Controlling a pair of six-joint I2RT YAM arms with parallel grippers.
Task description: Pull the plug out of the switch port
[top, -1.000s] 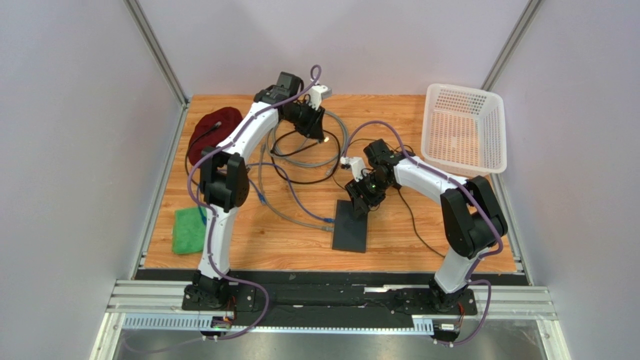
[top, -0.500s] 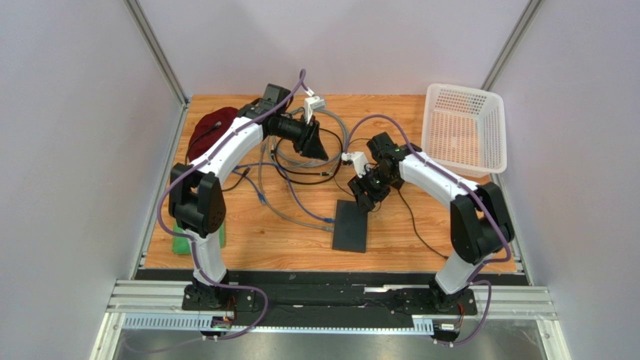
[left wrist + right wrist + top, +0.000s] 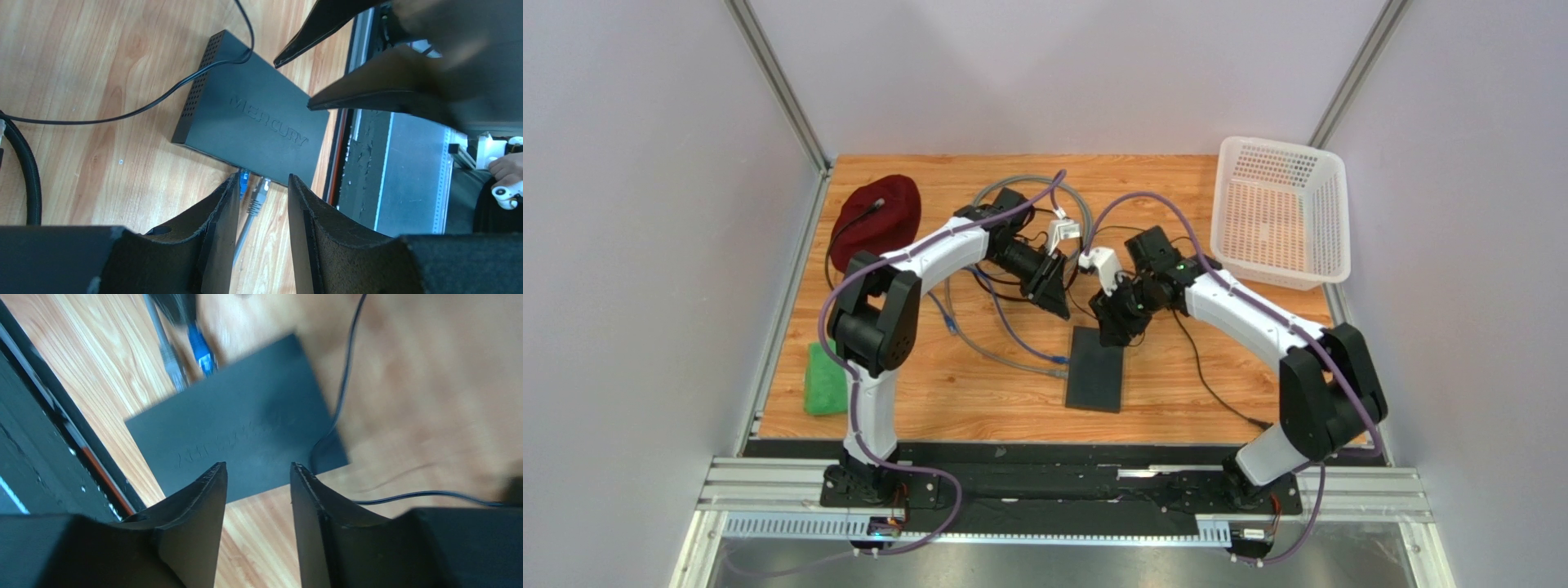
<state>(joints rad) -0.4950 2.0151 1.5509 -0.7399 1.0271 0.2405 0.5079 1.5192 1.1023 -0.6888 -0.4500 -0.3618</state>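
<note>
1. the flat matte black rectangular switch [image 3: 1096, 371] lies on the wooden table [image 3: 940, 380] near its front middle, in the same place as a second ago.
2. a blue plug [image 3: 244, 181] and a grey plug [image 3: 258, 191] sit side by side in the thin side face of the switch that is turned toward the left arm; both are seated (the right wrist view shows them blurred).
3. the left gripper [image 3: 1053, 290] has swung in from the far side of the table, where it hung over the looped cables, and now hangs just beyond the switch's far left corner.
4. its fingers [image 3: 221, 214] stand apart with a clear gap and grip nothing; in the left wrist view the two plugs show just beyond their tips, untouched.
5. the right gripper [image 3: 1114, 331] stays over the far end of the switch, its jaws parted and empty, while that arm's elbow has shifted outward to the right.
6. a thin black cable [image 3: 245, 37] passes over the switch at its far corner.
</note>
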